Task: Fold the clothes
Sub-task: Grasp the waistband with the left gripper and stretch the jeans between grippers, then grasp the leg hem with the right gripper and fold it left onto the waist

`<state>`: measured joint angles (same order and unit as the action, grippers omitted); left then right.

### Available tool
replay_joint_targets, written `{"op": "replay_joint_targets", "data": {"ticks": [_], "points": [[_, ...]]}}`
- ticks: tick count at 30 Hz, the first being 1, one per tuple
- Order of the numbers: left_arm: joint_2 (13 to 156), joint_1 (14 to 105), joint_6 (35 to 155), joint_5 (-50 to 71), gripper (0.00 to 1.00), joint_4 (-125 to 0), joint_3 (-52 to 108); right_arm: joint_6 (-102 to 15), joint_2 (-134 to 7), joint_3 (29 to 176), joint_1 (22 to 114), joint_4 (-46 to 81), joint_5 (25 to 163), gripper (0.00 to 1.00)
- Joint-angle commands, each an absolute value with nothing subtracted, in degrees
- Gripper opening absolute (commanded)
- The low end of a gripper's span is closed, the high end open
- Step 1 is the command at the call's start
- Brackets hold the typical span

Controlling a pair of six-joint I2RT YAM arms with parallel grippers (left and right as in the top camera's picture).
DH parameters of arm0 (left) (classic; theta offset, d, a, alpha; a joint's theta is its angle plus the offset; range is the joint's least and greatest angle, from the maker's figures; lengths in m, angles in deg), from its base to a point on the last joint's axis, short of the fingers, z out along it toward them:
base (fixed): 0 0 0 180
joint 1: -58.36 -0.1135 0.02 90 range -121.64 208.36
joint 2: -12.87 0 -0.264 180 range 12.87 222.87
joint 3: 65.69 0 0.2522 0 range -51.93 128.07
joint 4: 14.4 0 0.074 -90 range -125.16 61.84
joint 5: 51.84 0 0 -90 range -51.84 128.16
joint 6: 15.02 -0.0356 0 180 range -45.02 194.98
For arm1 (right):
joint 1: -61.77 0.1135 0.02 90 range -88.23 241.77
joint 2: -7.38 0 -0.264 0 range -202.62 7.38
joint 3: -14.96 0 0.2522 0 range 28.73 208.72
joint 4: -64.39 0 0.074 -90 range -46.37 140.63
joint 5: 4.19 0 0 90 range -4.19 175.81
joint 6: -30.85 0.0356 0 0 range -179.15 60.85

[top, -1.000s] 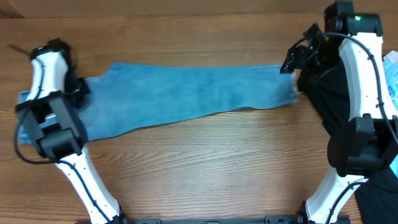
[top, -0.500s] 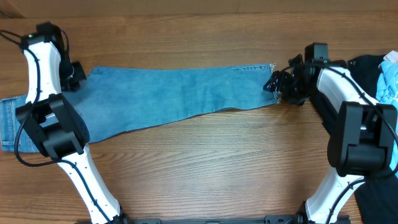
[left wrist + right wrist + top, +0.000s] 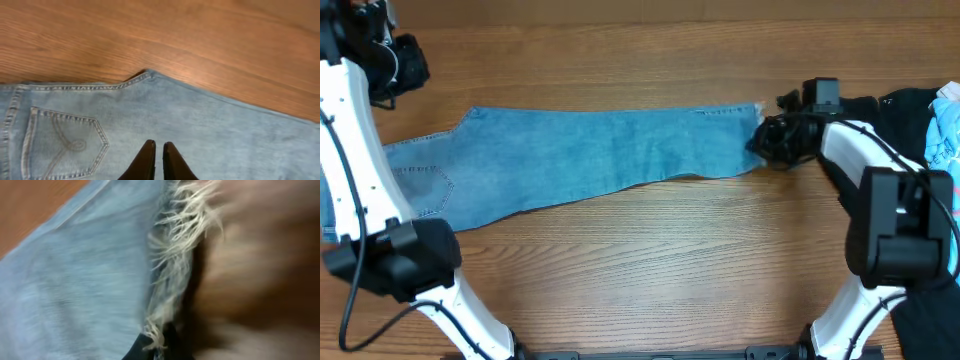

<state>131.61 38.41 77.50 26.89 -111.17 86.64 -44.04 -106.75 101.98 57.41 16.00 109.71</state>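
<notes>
so here's what we've got: the jeans [image 3: 590, 155] lie flat across the far half of the desk [image 3: 650, 270], stretched long from the left edge toward the right edge. waist end sits at the left, leg end at the right.

our left gripper [image 3: 159, 146] hangs up by the far left corner, past the far edge of the denim near the waist end. in the left wrist view its two fingertips sit pressed nearly together with nothing between them, and the denim spreads out below, with a stitched back pocket [image 3: 65, 142] off to one side of the tips.

our right gripper [image 3: 763, 140] is down at the leg end, right on the frayed hem [image 3: 172, 245], toward the far right part of the desk. the right wrist view is super blurry, the white fringe runs right down to the dark fingertips at the bottom of the shot, and they're pinching the hem.

a black garment [image 3: 905, 115] is piled at the right edge just behind that gripper, with a pale printed garment [image 3: 945, 135] on top of it.
</notes>
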Motion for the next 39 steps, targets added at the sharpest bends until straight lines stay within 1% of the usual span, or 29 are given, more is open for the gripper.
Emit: {"op": "replay_joint_targets", "data": {"ticks": [1, 3, 5, 7, 9, 11, 12, 14, 16, 18, 21, 22, 24, 26, 28, 30, 33, 36, 39], "points": [[127.0, 39.2, 75.9, 25.8, 0.14, -112.1, 87.8, -44.1, -97.5, 107.5, 52.4, 10.9, 86.8, 0.04], [125.9, 40.0, 74.9, 25.8, 0.17, -112.8, 87.8, -44.1, -95.2, 109.2, 50.3, 7.9, 82.2, 0.04], [125.9, 40.7, 74.8, 25.8, 0.20, -113.0, 87.8, -44.5, -94.1, 109.4, 48.6, 7.1, 81.8, 0.04], [126.0, 41.3, 74.9, 25.8, 0.21, -113.3, 87.8, -44.6, -93.9, 109.4, 47.6, 6.9, 82.5, 0.04], [126.0, 41.8, 74.9, 25.7, 0.20, -113.7, 87.8, -49.3, -93.2, 109.6, 46.9, 6.7, 86.1, 0.04], [125.7, 41.8, 74.9, 24.4, 0.19, -114.5, 87.8, -54.0, -91.3, 110.7, 46.9, 6.3, 94.5, 0.04], [125.4, 41.8, 74.9, 23.9, 0.19, -114.9, 87.8, -56.5, -89.6, 112.0, 47.1, 6.4, 103.5, 0.04], [124.1, 41.8, 74.9, 23.3, 0.19, -115.8, 87.8, -57.7, -86.8, 114.0, 49.0, 6.8, 118.1, 0.04], [122.8, 41.8, 74.9, 23.1, 0.18, -115.8, 87.8, -57.7, -84.8, 114.7, 52.9, 6.8, 125.9, 0.04], [120.7, 41.8, 74.9, 23.1, 0.19, -115.4, 87.8, -57.0, -84.0, 114.7, 59.5, 6.8, 128.9, 0.04], [116.8, 41.8, 74.9, 23.1, 0.25, -114.7, 87.8, -57.0, -84.5, 114.7, 70.9, 7.0, 126.5, 0.04], [115.8, 41.8, 74.9, 23.2, 0.27, -114.7, 87.8, -57.0, -84.7, 114.7, 73.1, 7.1, 125.3, 0.04], [114.0, 41.8, 74.9, 23.3, 0.32, -114.7, 87.8, -57.0, -85.9, 114.6, 80.3, 7.7, 122.2, 0.04], [112.4, 41.8, 75.0, 23.3, 0.36, -114.7, 87.8, -57.0, -87.4, 114.6, 85.2, 8.1, 121.8, 0.04], [111.3, 41.8, 75.0, 23.3, 0.38, -114.7, 87.8, -57.0, -90.1, 114.6, 90.1, 8.6, 120.5, 0.04], [110.6, 41.8, 75.0, 23.3, 0.40, -114.7, 87.8, -55.6, -93.4, 114.6, 93.7, 10.0, 120.4, 0.04], [110.2, 41.8, 75.2, 23.3, 0.41, -114.8, 87.8, -53.0, -97.2, 114.6, 97.6, 15.6, 122.4, 0.04], [110.2, 41.8, 75.4, 23.3, 0.41, -114.8, 87.8, -52.9, -98.3, 114.6, 101.2, 21.6, 123.2, 0.04], [110.2, 41.8, 75.4, 23.3, 0.42, -114.8, 87.8, -52.9, -98.3, 114.6, 103.3, 24.6, 123.1, 0.04]]}}
